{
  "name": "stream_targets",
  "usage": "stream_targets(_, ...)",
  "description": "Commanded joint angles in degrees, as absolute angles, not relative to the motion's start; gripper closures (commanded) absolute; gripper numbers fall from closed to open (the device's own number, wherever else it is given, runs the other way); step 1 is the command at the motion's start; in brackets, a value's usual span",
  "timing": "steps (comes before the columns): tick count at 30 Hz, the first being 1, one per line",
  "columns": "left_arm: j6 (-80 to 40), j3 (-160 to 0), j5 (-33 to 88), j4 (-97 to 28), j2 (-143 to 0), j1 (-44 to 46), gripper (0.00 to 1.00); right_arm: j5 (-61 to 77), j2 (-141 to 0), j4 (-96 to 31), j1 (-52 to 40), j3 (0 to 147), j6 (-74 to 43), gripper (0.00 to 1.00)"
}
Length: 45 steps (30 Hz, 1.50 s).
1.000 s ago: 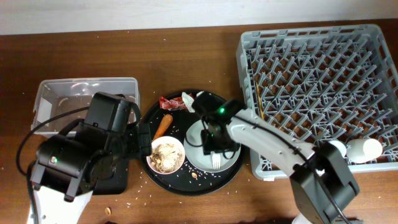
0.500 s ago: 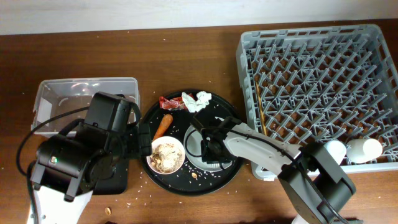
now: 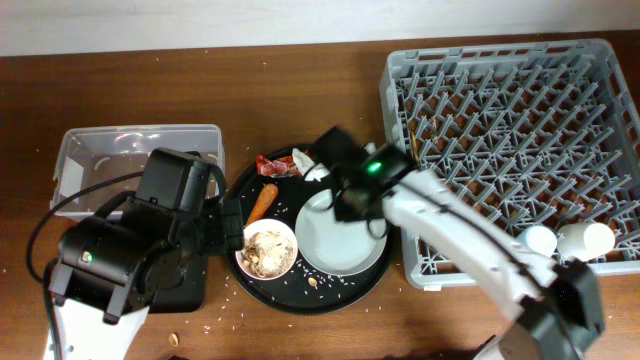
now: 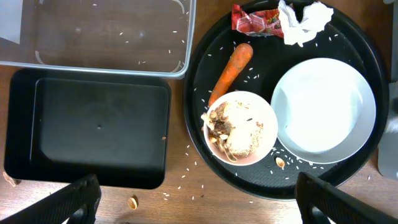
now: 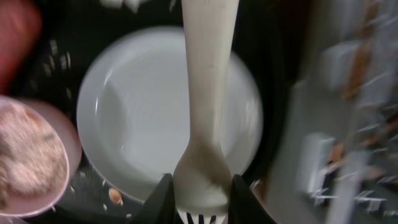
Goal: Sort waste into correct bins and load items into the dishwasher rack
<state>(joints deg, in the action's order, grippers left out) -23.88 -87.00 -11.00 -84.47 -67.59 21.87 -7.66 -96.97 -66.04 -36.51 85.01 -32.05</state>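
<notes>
My right gripper (image 5: 200,196) is shut on the white plastic fork (image 5: 208,93) and holds it above the pale plate (image 5: 137,124). In the overhead view this gripper (image 3: 350,190) hangs over the plate's (image 3: 340,245) far edge. The white bowl (image 4: 239,127) holds brownish scraps and rice. The orange carrot stick (image 4: 231,68), red wrapper (image 4: 255,17) and crumpled white paper (image 4: 303,18) lie on the round black tray (image 4: 199,118). My left gripper (image 4: 199,202) is open and empty, high above the shallow black bin (image 4: 93,130) and the clear tub (image 4: 186,37).
The grey dishwasher rack (image 3: 520,130) fills the right side, with chopsticks (image 3: 417,160) at its left edge and two cups (image 3: 585,240) at its front right corner. Rice grains and nut shells (image 4: 132,202) lie on the wood. My left arm (image 3: 150,240) covers the black bin.
My right gripper has risen off the plate with the fork in it and moved toward the far side. The plate now lies bare. The left arm has not moved.
</notes>
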Motion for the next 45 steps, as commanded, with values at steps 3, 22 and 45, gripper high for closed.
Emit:
stream_targets(3, -24.62, -87.92, -11.84, -84.53, -67.00, 21.58, 0.01, -10.15, -94.98, -66.43, -22.37, 88.18, -21.76, 0.81)
stream_targets(22, -24.62, -87.92, -11.84, -84.53, -67.00, 21.58, 0.01, -0.08, -85.67, -66.67, -15.35, 92.07, -12.49, 0.41)
stream_targets(45, -24.62, -87.92, -11.84, -83.24, -67.00, 21.58, 0.01, -0.60, -87.94, -59.44, -34.30, 72.75, -17.54, 0.42)
